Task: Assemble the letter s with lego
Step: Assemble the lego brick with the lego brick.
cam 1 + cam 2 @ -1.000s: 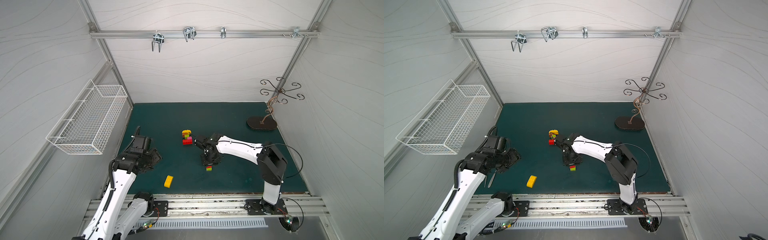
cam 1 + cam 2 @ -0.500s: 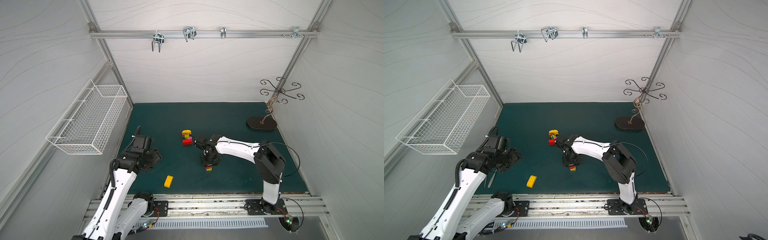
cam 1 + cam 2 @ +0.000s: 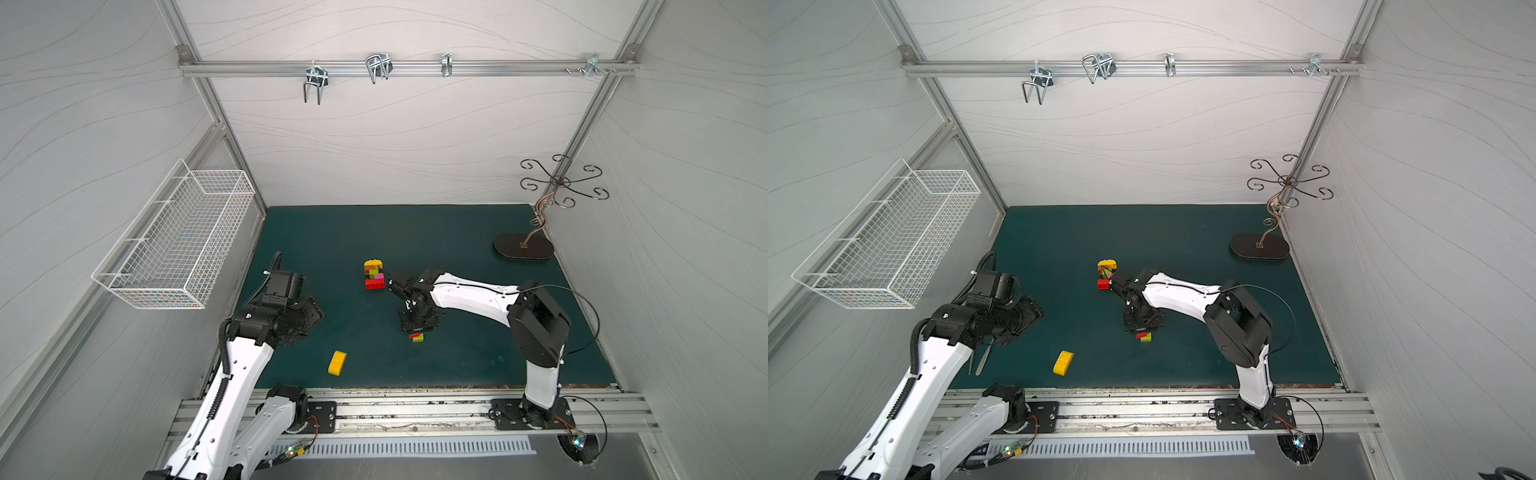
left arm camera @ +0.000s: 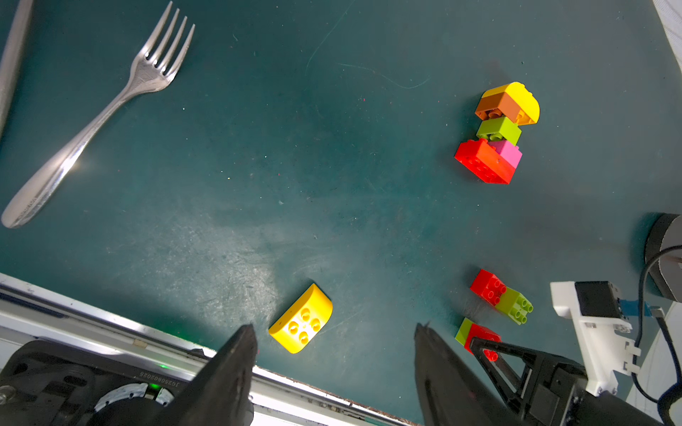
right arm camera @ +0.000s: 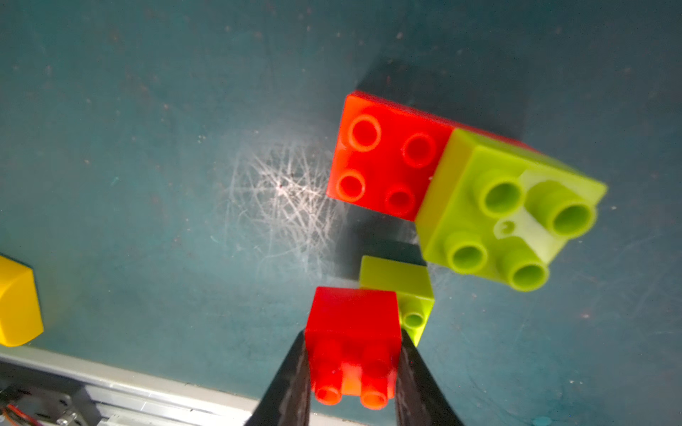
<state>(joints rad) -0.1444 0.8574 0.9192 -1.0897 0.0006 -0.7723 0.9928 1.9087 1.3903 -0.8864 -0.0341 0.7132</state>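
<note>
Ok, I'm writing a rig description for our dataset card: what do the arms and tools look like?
The left arm and right arm have white shell links with black joint housings. A ribbed black hose runs along the left one; a thin black cable loops off the right. The left tool and right tool each have two black fingers tapering to points.

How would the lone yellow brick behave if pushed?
The lone yellow brick looks like hard plastic: probably stiff and light. It lies studs up, flat, so it should slide, not roll. Its glossy curved side may slip.
</note>
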